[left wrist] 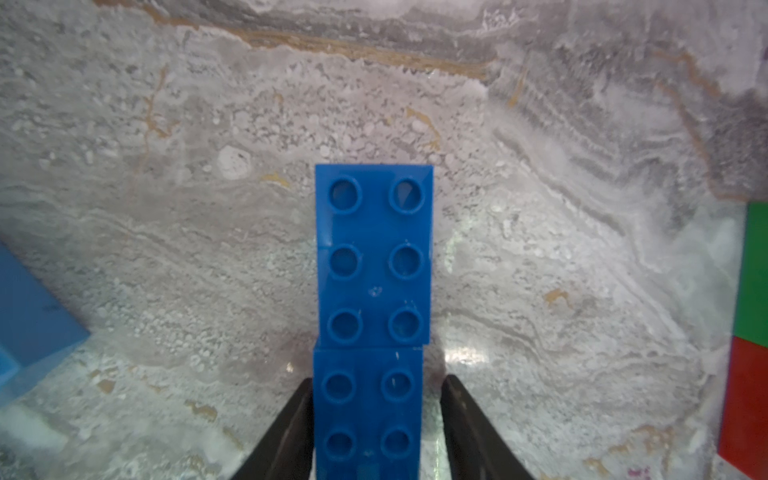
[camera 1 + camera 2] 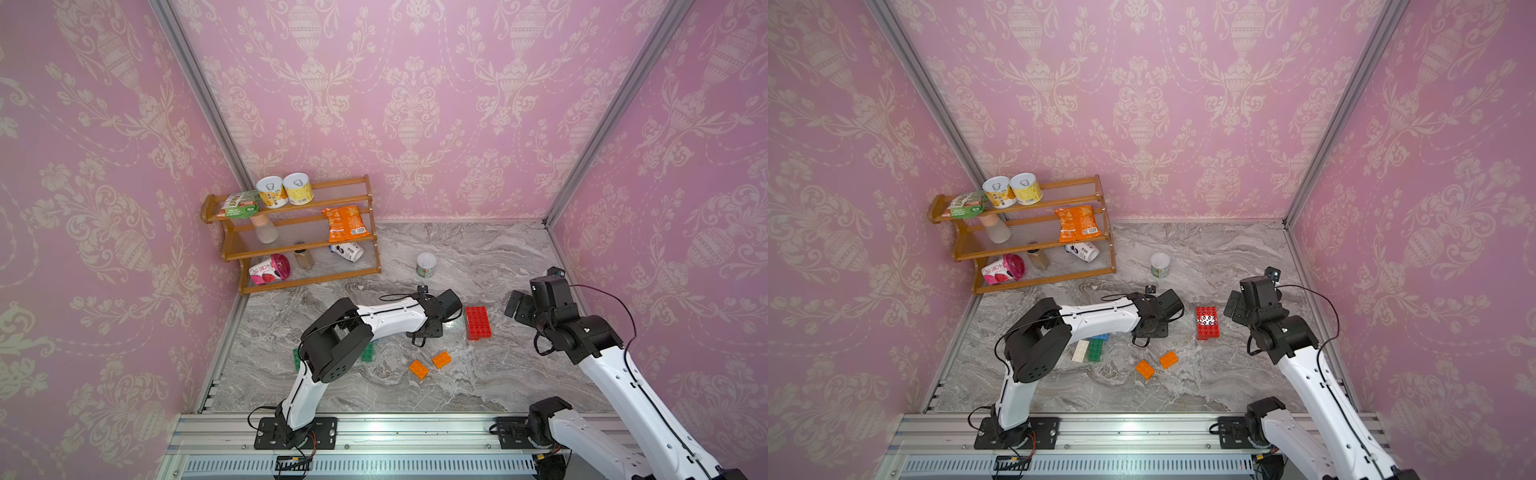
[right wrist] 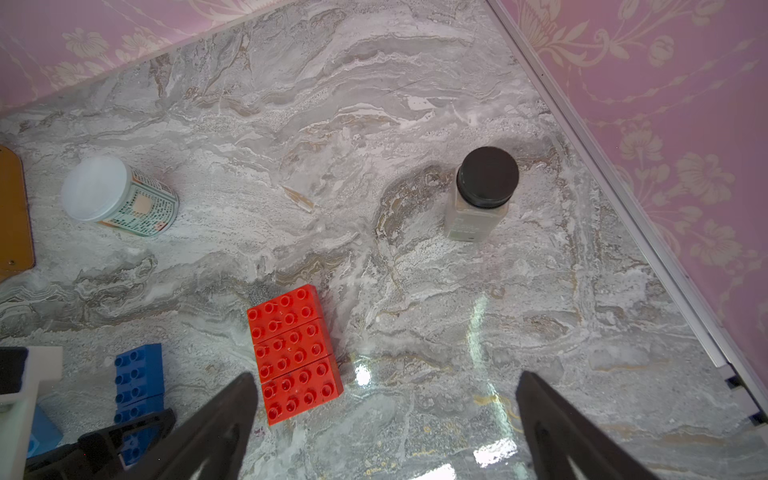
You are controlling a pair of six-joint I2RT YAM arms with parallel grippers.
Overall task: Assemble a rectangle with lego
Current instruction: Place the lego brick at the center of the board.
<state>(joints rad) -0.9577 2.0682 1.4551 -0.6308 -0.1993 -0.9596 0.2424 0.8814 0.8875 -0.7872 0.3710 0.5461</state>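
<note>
My left end effector (image 1: pixel 374 382) straddles the near end of a blue row (image 1: pixel 372 249), two blue bricks butted end to end, studs up and flat on the surface (image 1: pixel 166 208). The jaws stand narrow. One finger lies against the row's side and the other shows a thin gap, so I judge I am not clamping it. The row sits on its own.

The row lies just left of the red block (image 3: pixel 293 353) but apart from it, with its long side roughly parallel to the block's. That looks deliberate to me, since a sideways push would close the gap and widen the rectangle.

The red block is three long bricks set side by side, already a tidy rectangle. My right end effector (image 3: pixel 386 415) hangs wide and empty on its right side.

Two orange bricks (image 2: pixel 418 369) (image 2: pixel 441 359) wait loose nearer the rail. A green brick (image 2: pixel 1096 349) and a white brick (image 2: pixel 1080 350) lie under my left forearm, not yet used.
</note>
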